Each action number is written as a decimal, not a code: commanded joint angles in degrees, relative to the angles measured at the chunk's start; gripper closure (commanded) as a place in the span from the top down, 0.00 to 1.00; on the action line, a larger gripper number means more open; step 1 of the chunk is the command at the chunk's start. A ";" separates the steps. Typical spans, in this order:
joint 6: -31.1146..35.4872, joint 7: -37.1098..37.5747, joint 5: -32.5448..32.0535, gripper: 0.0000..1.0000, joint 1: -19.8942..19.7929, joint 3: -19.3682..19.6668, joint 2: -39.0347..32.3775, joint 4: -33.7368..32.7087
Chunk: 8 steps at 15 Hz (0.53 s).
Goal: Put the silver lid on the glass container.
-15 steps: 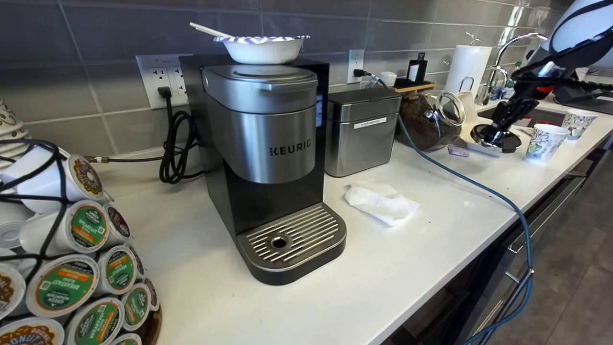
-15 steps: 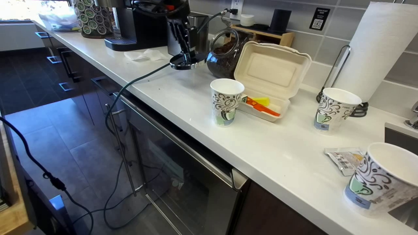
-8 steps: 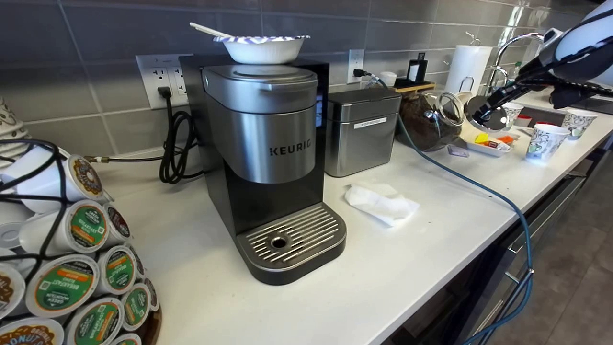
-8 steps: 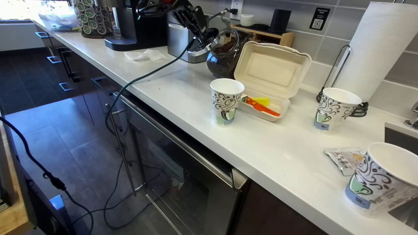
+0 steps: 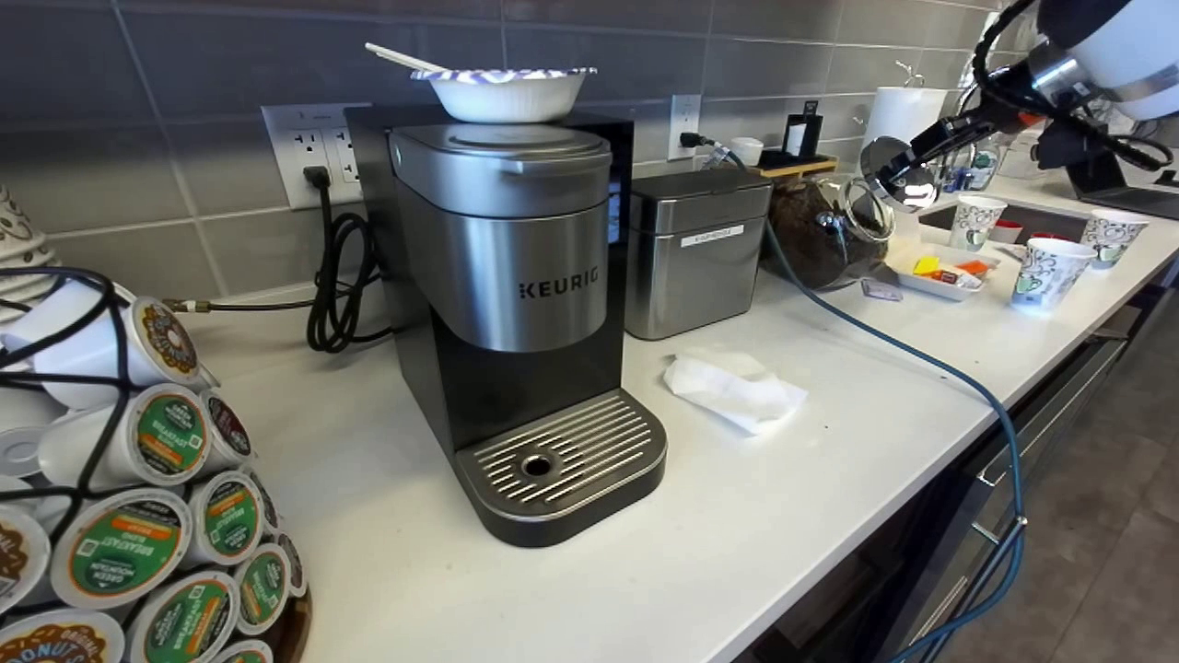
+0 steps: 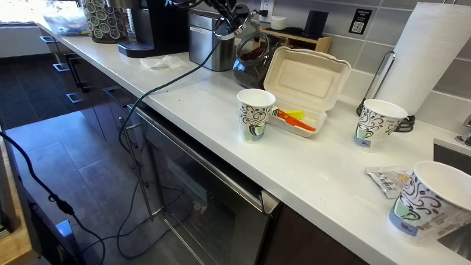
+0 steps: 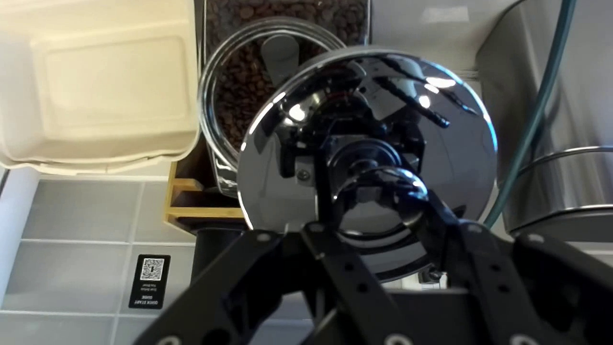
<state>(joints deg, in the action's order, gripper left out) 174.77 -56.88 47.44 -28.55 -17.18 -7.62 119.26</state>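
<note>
The silver lid is a mirror-bright round disc with a knob, tilted steeply and held in the air, in both exterior views [image 5: 881, 150] [image 6: 241, 14] and the wrist view [image 7: 445, 143]. My gripper [image 7: 376, 201] is shut on the lid's knob; it also shows in both exterior views [image 5: 893, 172] [image 6: 230, 26]. The glass container is a jar of coffee beans lying tilted with its round mouth open, in both exterior views [image 5: 811, 239] [image 6: 245, 75]. The lid is above and apart from the mouth there. In the wrist view the lid covers part of the jar's rim [image 7: 206, 100].
An open takeout box [image 6: 307, 77] and a paper cup [image 6: 255, 114] stand near the jar. A steel canister [image 5: 700, 258] is on its other side. A wooden stand [image 6: 322, 43] is behind the jar. A blue cable [image 5: 884, 331] crosses the counter.
My gripper has lifted the lid and tilted it from nearly level to steep. It has moved up, closer to the wall and the jar's side. The jar has not moved.
</note>
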 commanded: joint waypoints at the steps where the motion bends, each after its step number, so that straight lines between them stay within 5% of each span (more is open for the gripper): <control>1: -8.27 -13.76 13.12 0.21 -6.56 -1.58 -0.59 -2.60; 8: -12.86 -30.01 25.86 0.21 -10.89 -0.70 -3.76 -2.50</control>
<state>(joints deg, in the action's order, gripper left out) 162.29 -82.78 70.05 -38.87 -17.38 -9.74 117.33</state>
